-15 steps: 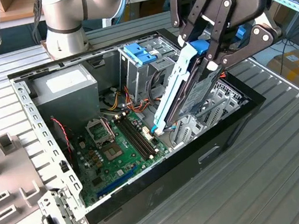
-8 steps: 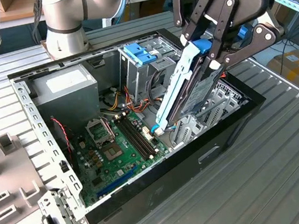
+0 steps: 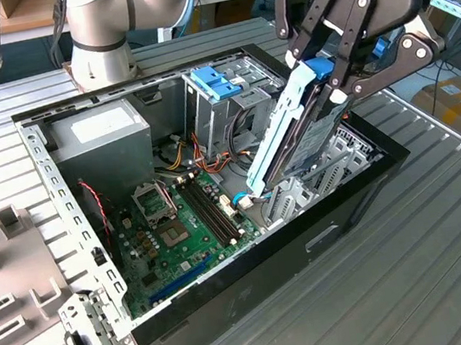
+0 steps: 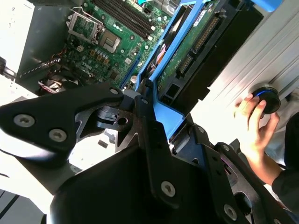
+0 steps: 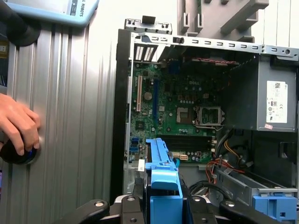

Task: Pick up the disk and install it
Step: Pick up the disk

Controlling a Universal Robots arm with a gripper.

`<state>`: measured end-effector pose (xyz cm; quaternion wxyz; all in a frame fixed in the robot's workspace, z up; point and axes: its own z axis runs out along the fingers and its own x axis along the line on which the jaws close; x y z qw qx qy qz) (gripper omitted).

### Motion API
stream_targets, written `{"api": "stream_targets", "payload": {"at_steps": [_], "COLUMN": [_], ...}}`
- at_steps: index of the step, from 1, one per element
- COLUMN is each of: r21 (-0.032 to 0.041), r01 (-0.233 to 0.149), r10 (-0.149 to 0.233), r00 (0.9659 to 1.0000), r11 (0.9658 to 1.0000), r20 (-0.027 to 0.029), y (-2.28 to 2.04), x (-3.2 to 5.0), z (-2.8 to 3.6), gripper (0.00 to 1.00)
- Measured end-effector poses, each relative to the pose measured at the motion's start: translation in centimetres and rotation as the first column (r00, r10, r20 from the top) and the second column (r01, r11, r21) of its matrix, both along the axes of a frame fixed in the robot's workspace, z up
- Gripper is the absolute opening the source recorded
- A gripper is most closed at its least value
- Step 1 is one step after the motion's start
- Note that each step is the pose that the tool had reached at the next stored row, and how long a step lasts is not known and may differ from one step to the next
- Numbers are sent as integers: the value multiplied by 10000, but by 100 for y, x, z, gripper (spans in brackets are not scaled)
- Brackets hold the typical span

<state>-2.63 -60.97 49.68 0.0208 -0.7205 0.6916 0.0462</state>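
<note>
Black jaws clamp the tilted disk (image 3: 285,130), its lower edge inside the computer case (image 3: 257,297) rim.

Ribbed grey metal table (image 3: 432,264)

Room lies open above the motherboard (image 3: 177,223). Around the disk (image 3: 285,143), clamped tilted in the gripper (image 3: 330,85), it is tight: drive cage (image 3: 239,111) (blue bracket (image 3: 213,80) on top) and loose cables (image 3: 202,155) on one side, case wall (image 3: 349,220) on the other. A person's hand (image 5: 18,125) grips a round black knob on the bench (image 3: 449,262) alongside.
</note>
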Motion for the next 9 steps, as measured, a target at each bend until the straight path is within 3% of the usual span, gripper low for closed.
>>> {"api": "stream_targets", "payload": {"at_steps": [9], "r21": [0], "r01": [0], "r10": [0], "r00": [10000], "r11": [10000], "r20": [0], "y": [0], "x": [144], "z": [0], "gripper": [37]}}
